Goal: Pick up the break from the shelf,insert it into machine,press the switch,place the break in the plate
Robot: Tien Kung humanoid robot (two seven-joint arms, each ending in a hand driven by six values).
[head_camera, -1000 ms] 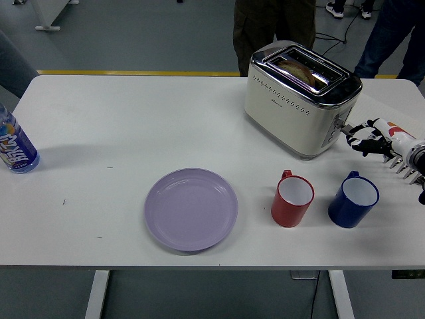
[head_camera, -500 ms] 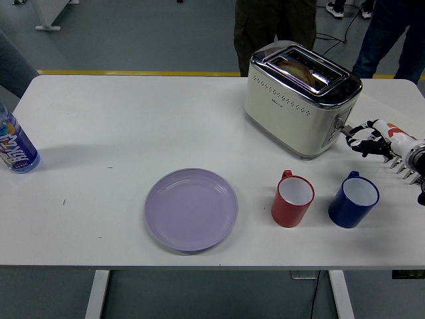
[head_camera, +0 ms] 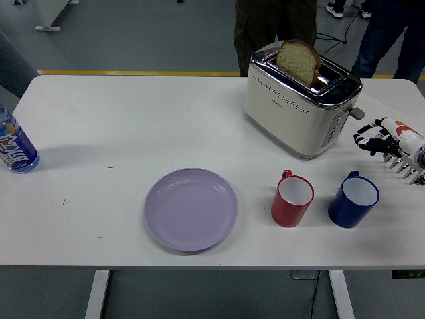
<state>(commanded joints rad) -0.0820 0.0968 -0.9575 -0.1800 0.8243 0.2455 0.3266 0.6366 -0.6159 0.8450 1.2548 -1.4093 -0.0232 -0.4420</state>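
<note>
Nearest the table's front edge lies the lilac plate (head_camera: 191,209), bare, with a red mug (head_camera: 292,199) and a blue mug (head_camera: 353,199) to its right. Just beyond the blue mug, at the right edge, the right hand (head_camera: 380,142) hovers with fingers loosely curled around nothing, a little apart from the toaster's (head_camera: 301,100) raised lever. Farther back and to the hand's left, the bread slice (head_camera: 298,60) stands half out of the toaster's slot. A bottle (head_camera: 14,146) sits far left
</note>
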